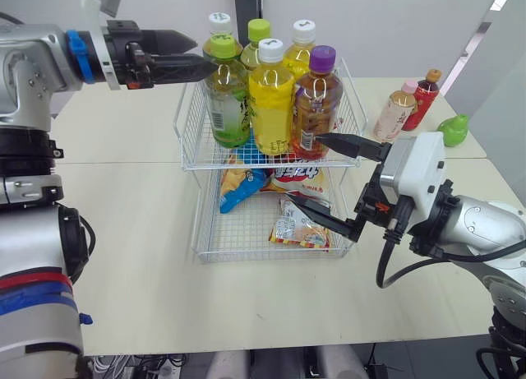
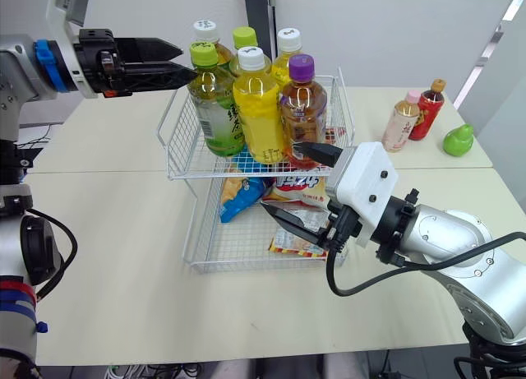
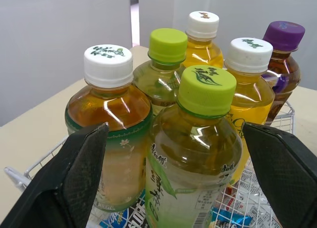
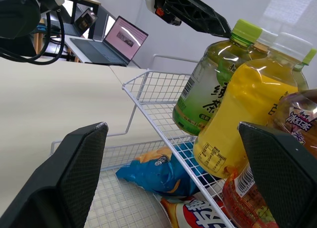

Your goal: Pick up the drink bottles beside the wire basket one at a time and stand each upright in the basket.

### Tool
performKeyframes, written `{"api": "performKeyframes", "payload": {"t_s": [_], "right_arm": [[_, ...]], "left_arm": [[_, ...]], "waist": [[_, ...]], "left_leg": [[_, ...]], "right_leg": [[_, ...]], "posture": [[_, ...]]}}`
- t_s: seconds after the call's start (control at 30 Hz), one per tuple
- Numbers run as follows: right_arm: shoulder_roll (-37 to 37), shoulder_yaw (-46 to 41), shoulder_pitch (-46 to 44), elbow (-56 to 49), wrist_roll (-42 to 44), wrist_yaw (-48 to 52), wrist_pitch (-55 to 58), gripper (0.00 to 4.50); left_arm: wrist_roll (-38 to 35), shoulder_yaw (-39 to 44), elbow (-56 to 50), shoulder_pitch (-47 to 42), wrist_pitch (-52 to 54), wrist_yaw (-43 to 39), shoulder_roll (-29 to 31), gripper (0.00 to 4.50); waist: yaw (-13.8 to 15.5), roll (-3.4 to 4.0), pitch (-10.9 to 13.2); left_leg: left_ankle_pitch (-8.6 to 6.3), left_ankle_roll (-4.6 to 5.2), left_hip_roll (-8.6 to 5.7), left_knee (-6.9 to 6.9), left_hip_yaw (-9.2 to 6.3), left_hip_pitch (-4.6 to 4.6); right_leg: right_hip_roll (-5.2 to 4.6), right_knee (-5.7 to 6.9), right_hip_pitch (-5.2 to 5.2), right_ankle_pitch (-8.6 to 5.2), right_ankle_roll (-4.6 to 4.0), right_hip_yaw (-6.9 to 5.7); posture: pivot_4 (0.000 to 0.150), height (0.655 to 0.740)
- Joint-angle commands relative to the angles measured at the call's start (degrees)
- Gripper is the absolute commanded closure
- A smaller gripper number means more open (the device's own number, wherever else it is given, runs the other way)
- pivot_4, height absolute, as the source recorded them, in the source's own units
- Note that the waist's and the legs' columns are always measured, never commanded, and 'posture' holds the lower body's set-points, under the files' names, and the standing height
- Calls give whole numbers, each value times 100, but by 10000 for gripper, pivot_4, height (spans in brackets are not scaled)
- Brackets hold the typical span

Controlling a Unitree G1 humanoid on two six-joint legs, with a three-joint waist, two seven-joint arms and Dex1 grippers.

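At the middle of the surface [image 1: 123,256] stands the wire basket [image 1: 191,120], with six drink bottles [image 1: 271,99] upright in its upper tier. Both claws gape wide and empty, the left claw [image 1: 196,55] by the front green-capped bottle [image 1: 226,99] and the right claw [image 1: 304,169] at the basket's right side, likely held apart to clear the packed load. Two bottles [image 1: 394,112] stand near the surface's far right edge.

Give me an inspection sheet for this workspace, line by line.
Surface: beige table.
Job's things: six bottles upright in top tier of basket; two bottles standing on the table, to its right.
Clutter: snack packs in lower tier; green toy near the two bottles.
Claws: left claw open by top-tier bottles; right claw open at basket's right side.
Cables: black cable under right arm.
Surroundings: laptop on far desk.
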Motion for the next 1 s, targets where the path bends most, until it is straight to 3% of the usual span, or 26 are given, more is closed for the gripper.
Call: {"api": "performKeyframes", "payload": {"t_s": [0.03,0.47,0.6,0.77,1.0], "right_arm": [[-11,-110,-86,-33,-92,9,-163,0],[-159,-147,-41,63,-301,131,-150,0],[-1662,-2356,-543,1331,1114,1574,257,0],[-2344,-2952,-466,2041,1380,2115,282,0],[-2488,-2973,-11,2884,590,2647,-430,0]], "left_arm": [[-63,221,-40,-222,-57,-127,235,339],[-132,466,-186,-150,18,-123,649,339],[-275,916,-271,44,109,90,909,339],[-433,1457,-372,483,351,438,1291,339],[-93,1963,-572,1812,-449,1109,1379,339]], "waist": [[-3,0,0],[-6,0,0],[12,25,17],[0,22,12],[2,26,9]], "left_leg": [[0,0,0,0,0,0],[0,0,1,0,0,0],[0,1,-8,7,8,-2],[-2,3,14,-7,1,4],[-2,3,6,4,15,8]], "right_leg": [[0,0,0,0,0,0],[0,0,0,0,0,0],[-7,-1,0,0,1,4],[8,-8,5,-3,-5,-5],[0,8,4,-3,-5,9]], "posture": [[1500,7400],[1500,7400],[1500,7400],[1500,7400],[1500,7400]]}}
